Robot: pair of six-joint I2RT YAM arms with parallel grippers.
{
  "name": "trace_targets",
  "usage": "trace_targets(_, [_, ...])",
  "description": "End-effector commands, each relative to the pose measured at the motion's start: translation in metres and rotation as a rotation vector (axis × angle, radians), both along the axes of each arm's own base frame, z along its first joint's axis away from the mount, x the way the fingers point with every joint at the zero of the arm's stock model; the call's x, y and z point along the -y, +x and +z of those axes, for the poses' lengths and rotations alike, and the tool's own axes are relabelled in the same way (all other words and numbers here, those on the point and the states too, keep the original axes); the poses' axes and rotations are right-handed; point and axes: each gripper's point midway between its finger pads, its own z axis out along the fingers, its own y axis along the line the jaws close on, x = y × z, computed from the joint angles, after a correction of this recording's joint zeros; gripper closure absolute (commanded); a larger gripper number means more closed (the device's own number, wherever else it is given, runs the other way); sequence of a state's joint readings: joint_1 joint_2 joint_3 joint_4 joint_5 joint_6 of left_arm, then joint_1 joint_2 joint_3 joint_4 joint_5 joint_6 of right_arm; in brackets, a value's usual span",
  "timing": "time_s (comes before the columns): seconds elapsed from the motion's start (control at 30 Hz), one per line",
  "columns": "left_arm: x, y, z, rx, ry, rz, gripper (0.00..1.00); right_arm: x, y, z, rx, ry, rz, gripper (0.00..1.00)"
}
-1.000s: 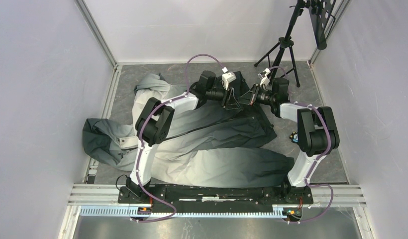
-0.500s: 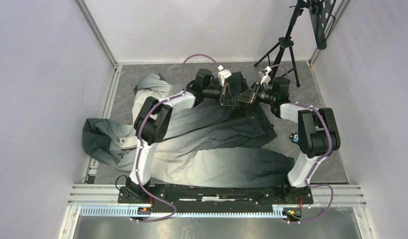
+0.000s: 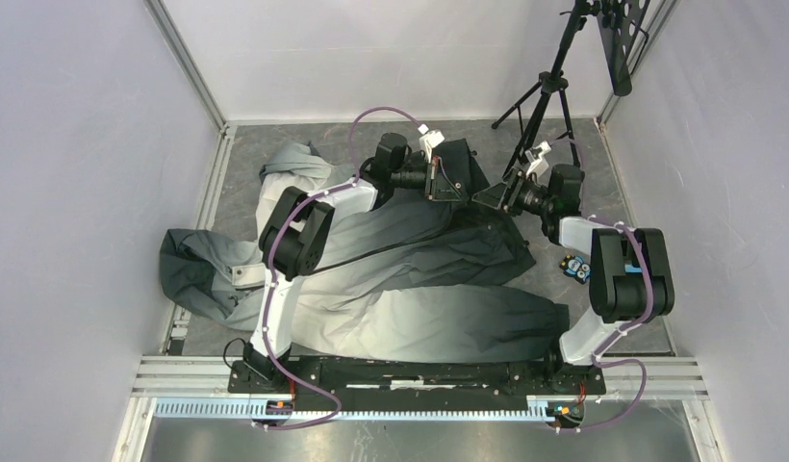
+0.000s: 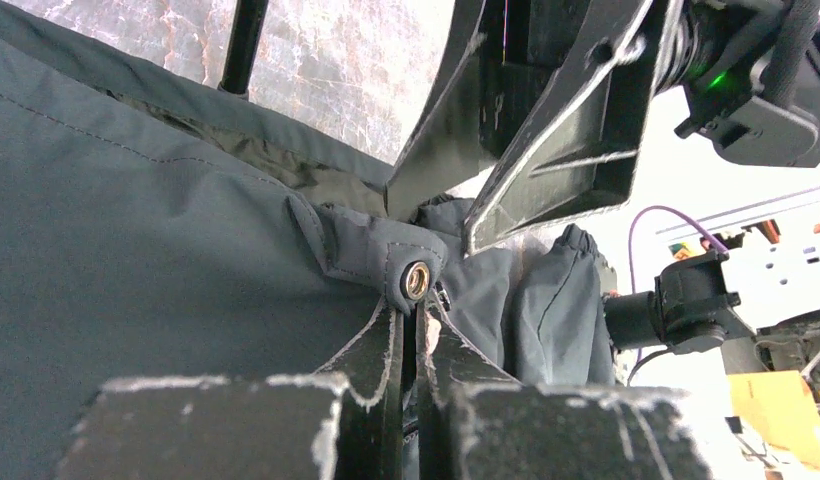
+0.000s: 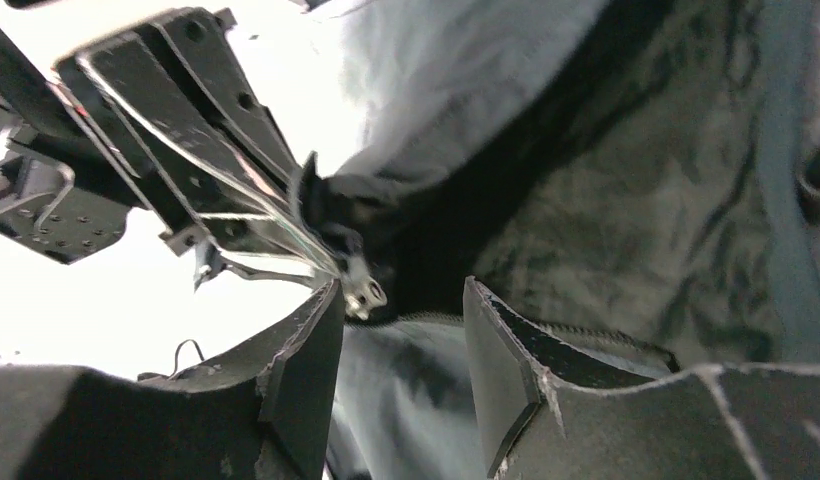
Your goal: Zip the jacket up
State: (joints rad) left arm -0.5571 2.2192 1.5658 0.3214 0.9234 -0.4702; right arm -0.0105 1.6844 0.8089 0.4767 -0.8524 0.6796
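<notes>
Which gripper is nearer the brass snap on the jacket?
Left. The left gripper pinches the jacket right at the snap; the right gripper is open on the snap's far side, slightly farther.

You're working in a robotics lab cell, not a home or a shop. A black camera tripod (image 3: 552, 85) stands at the far corner. Plain pale panels (image 3: 73, 144) wall in the space on both sides of it. A grey mat-topped table (image 3: 241, 173) spreads in front of it. Across the table from the tripod runs a slotted aluminium rail (image 3: 179, 371), with purple cables (image 3: 386, 109) looping above.
</notes>
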Motion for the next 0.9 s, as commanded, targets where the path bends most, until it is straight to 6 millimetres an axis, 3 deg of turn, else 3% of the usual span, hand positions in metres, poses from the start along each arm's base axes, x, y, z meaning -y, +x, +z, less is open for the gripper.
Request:
trace_targets(0.0, [0.004, 0.005, 0.017, -0.017, -0.059, 0.034, 0.98, 0.024, -0.001, -0.004, 0.034, -0.071, -0.082, 0.46])
trace_targets(0.13, [0.002, 0.014, 0.012, -0.067, -0.026, 0.113, 0.98, 0.053, -0.011, -0.033, -0.012, -0.236, -0.179, 0.46])
trace_targets(0.27, [0.002, 0.020, 0.001, -0.155, -0.002, 0.179, 0.98, 0.068, -0.020, -0.053, -0.051, -0.350, -0.209, 0.48])
trace_targets(0.43, [0.004, 0.020, -0.003, -0.237, 0.005, 0.191, 0.98, 0.065, -0.023, -0.073, -0.094, -0.353, -0.173, 0.58])
trace_targets(0.6, [0.005, 0.016, -0.002, -0.260, 0.003, 0.181, 0.98, 0.067, -0.023, -0.086, -0.108, -0.376, -0.159, 0.60])
trace_targets(0.87, [0.008, 0.019, -0.002, -0.271, 0.000, 0.180, 0.98, 0.055, -0.026, -0.093, -0.108, -0.302, -0.128, 0.76])
